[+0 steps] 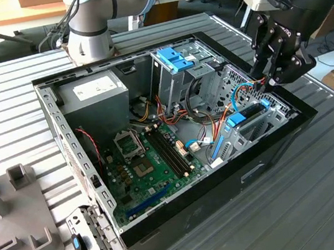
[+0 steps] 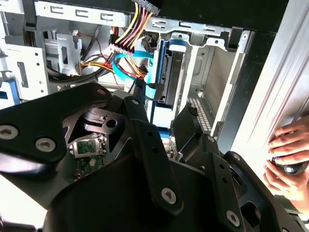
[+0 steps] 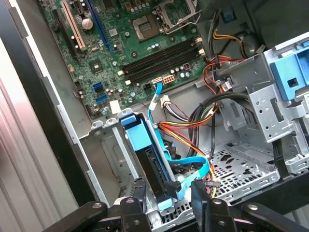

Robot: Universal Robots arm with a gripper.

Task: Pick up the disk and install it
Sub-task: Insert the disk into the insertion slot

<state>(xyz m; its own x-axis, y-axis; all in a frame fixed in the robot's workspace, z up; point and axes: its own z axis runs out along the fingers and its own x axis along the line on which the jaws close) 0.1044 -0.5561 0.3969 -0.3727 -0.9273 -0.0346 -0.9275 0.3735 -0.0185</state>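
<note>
The disk [image 3: 153, 170] stands on edge in a drive bay of the open computer case [image 1: 224, 173], towards the exterior view's right, beside a blue data cable [image 3: 200, 169]. The gripper [image 3: 169, 194] hovers over its upper end with its fingers [image 3: 136, 199] apart, one on either side. The disk is likely stiff, dense and shock-sensitive. Its light-blue bracket [image 3: 137, 134] probably flexes, so the flat metal faces offer the firmer hold.
</note>
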